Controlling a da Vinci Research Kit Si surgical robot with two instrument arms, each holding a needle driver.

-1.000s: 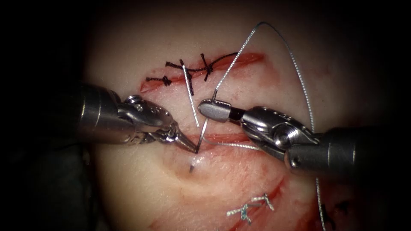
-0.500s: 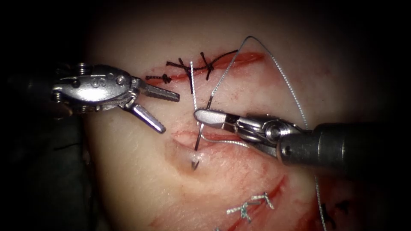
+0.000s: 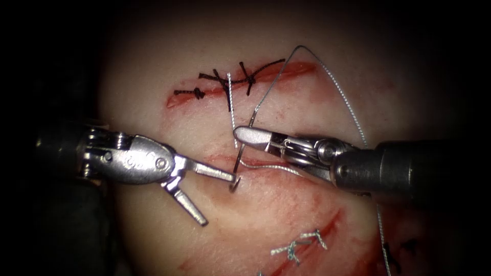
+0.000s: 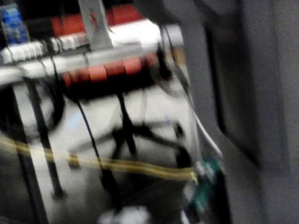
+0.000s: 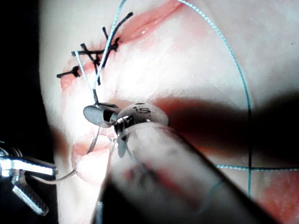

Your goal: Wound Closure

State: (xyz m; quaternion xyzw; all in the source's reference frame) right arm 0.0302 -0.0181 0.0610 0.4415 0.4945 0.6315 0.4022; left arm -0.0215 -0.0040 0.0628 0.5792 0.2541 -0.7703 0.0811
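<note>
The right pincer (image 3: 244,136) is clamped on the needle (image 3: 237,168) near its thread end, above the cut (image 3: 266,166); the needle passes down through the cut's lips and its tip emerges below; the left pincer (image 3: 220,197) gapes wide, one jaw touching that tip, holding nothing; thread (image 3: 348,102) arcs clear beyond; the dark-stitched cut (image 3: 235,82) farther up is closed, this one unclosed; bare tissue (image 3: 153,230) leaves room.

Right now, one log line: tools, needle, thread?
left tool: open, at needle tip | right tool: shut on needle near tail | needle: in tissue across cut | thread: loops from tail
</note>
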